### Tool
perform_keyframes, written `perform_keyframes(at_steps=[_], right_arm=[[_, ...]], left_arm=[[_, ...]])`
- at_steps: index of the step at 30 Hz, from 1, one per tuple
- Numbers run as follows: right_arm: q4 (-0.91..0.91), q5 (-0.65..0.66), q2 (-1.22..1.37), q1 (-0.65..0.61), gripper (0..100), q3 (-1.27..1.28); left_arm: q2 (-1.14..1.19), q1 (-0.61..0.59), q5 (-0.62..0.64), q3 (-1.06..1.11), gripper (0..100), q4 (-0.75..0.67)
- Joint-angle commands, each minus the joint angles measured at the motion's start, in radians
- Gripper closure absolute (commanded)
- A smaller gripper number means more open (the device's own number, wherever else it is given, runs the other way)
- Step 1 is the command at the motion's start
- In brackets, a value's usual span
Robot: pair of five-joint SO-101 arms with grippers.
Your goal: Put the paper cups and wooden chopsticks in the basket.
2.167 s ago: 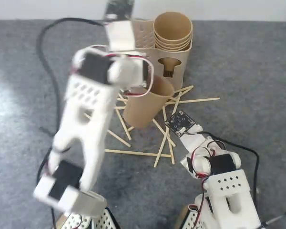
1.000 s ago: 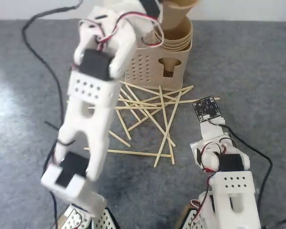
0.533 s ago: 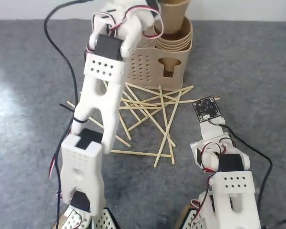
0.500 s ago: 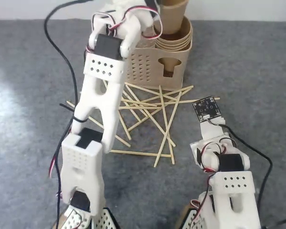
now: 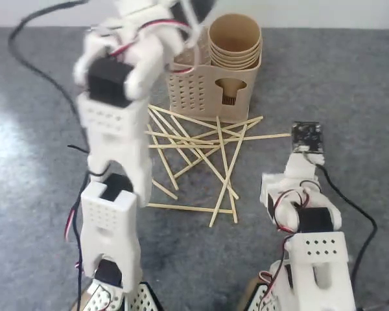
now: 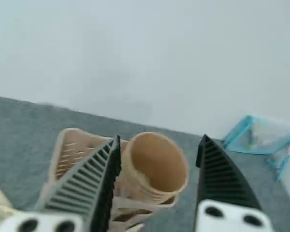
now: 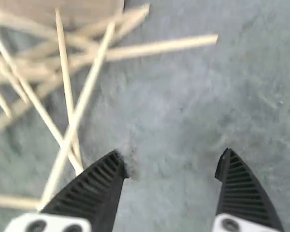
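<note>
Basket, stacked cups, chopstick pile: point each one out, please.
basket (image 5: pixel 191 97), high view, perforated front wall.
stacked cups (image 5: pixel 235 35), high view, inside of the top cup.
chopstick pile (image 5: pixel 220 140), high view, where two sticks cross.

I am wearing white plastic shells on my left arm (image 5: pixel 113 149) and my right arm (image 5: pixel 314 265), each one showing rows of small round holes (image 5: pixel 318 245) and carrying boxy black motors (image 5: pixel 107 81) at the joints. Thin red and white wires (image 5: pixel 286 206) are looping around those joints, a black cable (image 5: pixel 14 39) is trailing off behind, and a small dark circuit board (image 5: pixel 307 136) is sitting at my right wrist. My left gripper (image 6: pixel 160 145) and right gripper (image 7: pixel 171 154) are sporting black, ribbed, pointed fingers (image 6: pixel 94 186) on white bases with dark screw holes (image 6: pixel 213 211).
</note>
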Motion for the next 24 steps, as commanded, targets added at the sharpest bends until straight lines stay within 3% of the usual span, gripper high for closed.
perform_keyframes(at_steps=[1, 5, 13, 18, 24], right_arm=[[-0.059, -0.112, -0.015, -0.022, 71.5, -0.077], [-0.059, -0.160, -0.013, -0.110, 71.6, -0.121], [-0.077, -0.172, 0.018, -0.205, 71.5, -0.160], [-0.061, -0.176, 0.240, -0.206, 71.6, -0.288], [-0.028, -0.235, 0.544, -0.208, 71.6, -0.459]], left_arm=[[-0.095, -0.123, -0.063, -0.025, 76, 0.129], [-0.207, -0.270, -0.132, 0.202, 79, 0.126], [-0.562, -0.331, -0.187, 0.771, 79, 0.124], [-0.761, -0.330, -0.189, 1.084, 79, 0.069], [-0.947, -0.361, -0.192, 1.511, 79, -0.118]])
